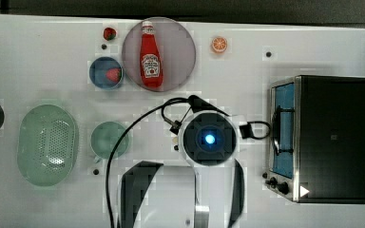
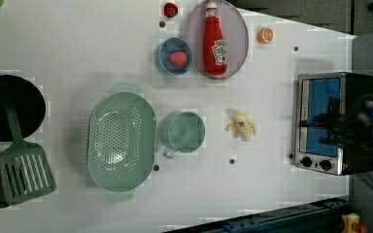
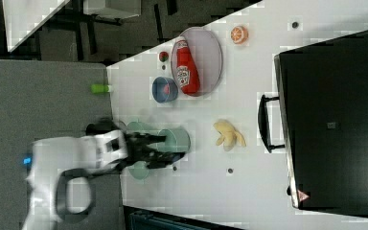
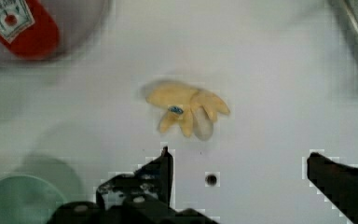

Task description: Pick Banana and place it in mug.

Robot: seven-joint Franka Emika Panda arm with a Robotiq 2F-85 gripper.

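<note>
Yellow banana (image 4: pixel 186 109) lies free on white surface (image 4: pixel 270 70), hand (image 4: pixel 237 168) above, fingers spread wide, empty. Centre over fruit, descend straight, close gently; mug (image 2: pixel 184 132) near.

Ketchup bottle (image 1: pixel 150 56): lying on grey plate (image 1: pixel 180 38), top view's upper centre
Blue bowl (image 1: pixel 100 78): holds a strawberry (image 1: pixel 114 74)
Green basket (image 1: pixel 47 144): top view's left
Toaster oven (image 1: pixel 332 138): top view's right
</note>
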